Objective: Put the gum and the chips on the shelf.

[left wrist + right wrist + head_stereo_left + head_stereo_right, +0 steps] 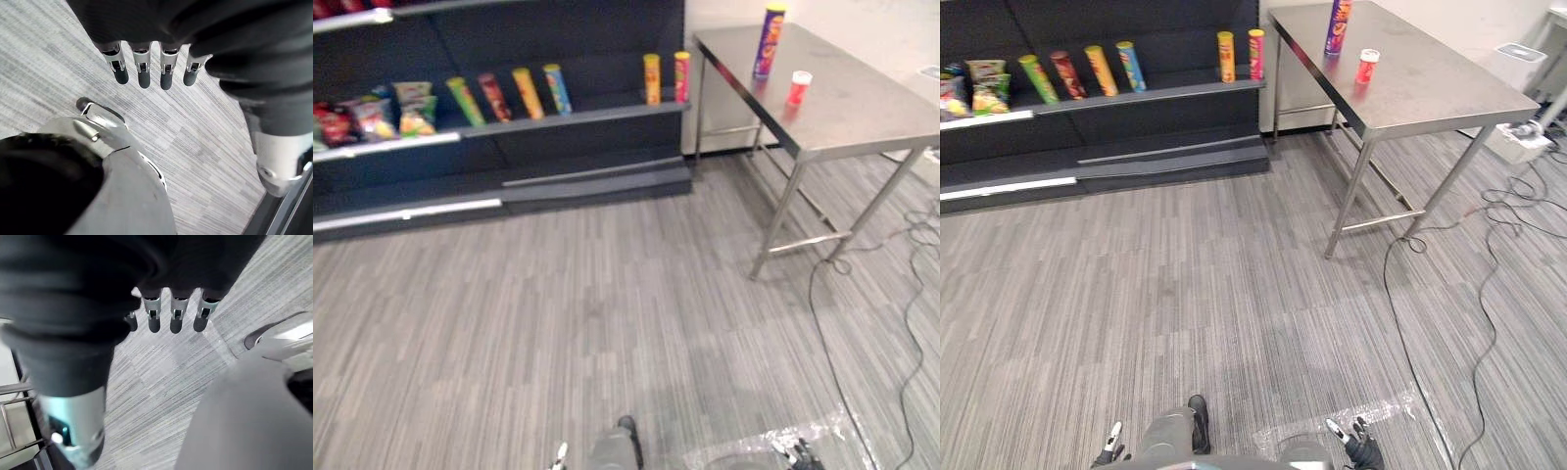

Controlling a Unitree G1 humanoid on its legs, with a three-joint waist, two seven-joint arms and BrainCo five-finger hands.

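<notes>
**A:** Grey carpet floor point(558, 323), dark shelf point(578, 116) at the far left, steel table point(862, 108) at the far right. Where's the stuff?

**B:** Both on the table. Chips point(770, 41) tube stands upright toward the back, gum point(799, 88) near it on the robot's side, not touching.

**A:** Hands?

**B:** Left hand point(142, 73) and right hand point(177, 318) hang low, fingers straight, holding nothing. Table's well apart, ahead-right, so the right hand looks nearer. Needs a walk first, I'd guess.

Dark ribbed cover over the back and wrist of left hand point(166, 24) and right hand point(171, 259) alike, row of silver fingers point(143, 66) with rounded dark tips, silver thumb point(279, 164) set apart
</notes>
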